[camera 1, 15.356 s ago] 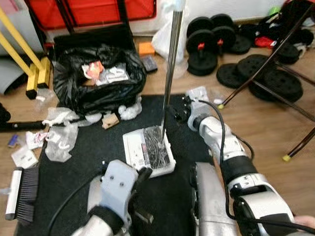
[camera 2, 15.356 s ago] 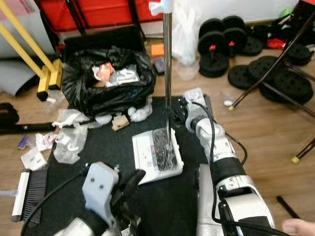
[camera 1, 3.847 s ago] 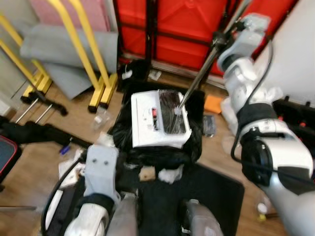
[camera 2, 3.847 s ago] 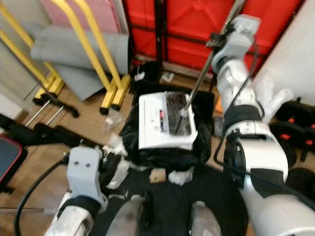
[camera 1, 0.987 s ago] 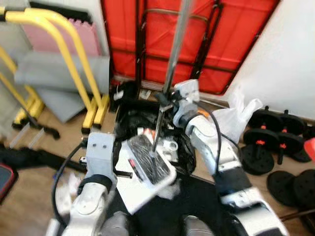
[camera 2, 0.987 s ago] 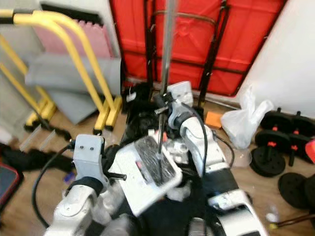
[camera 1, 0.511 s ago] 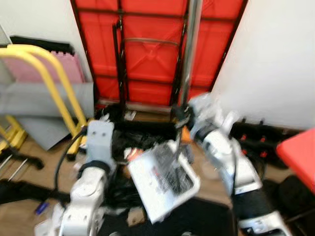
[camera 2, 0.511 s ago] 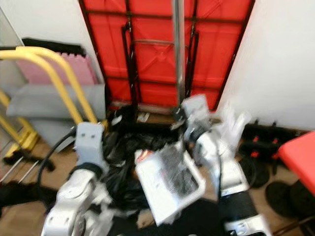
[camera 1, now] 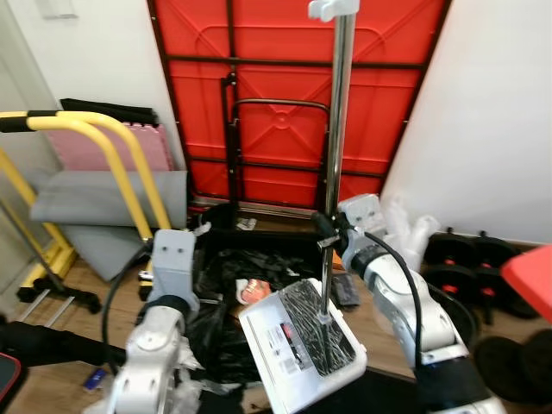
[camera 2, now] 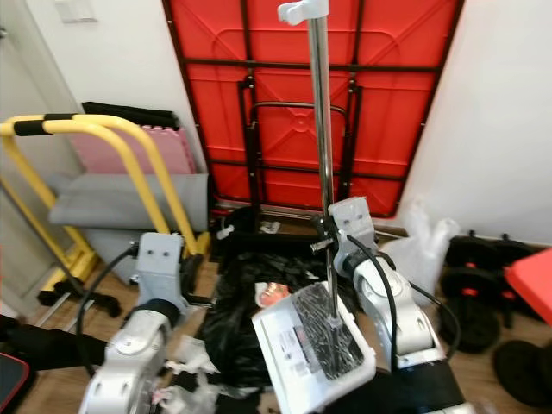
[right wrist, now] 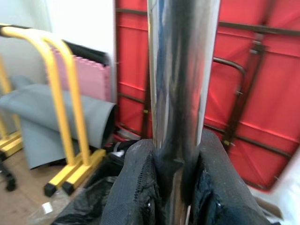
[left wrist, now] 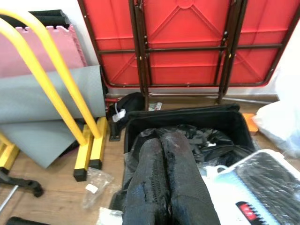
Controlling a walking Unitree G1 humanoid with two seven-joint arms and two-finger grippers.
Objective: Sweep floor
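Dustpan [camera 1: 304,345], tipped moments ago, still hangs tilted at the edge of the black rubbish bag [camera 1: 226,293]; right pincer [right wrist: 172,187] pinches its pole, left pincer [left wrist: 164,183] pressed together.

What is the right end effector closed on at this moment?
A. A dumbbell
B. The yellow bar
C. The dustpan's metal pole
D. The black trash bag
C: in the right wrist view the right end effector has its black fingers clamped on either side of the metal pole, which runs down to the white dustpan.
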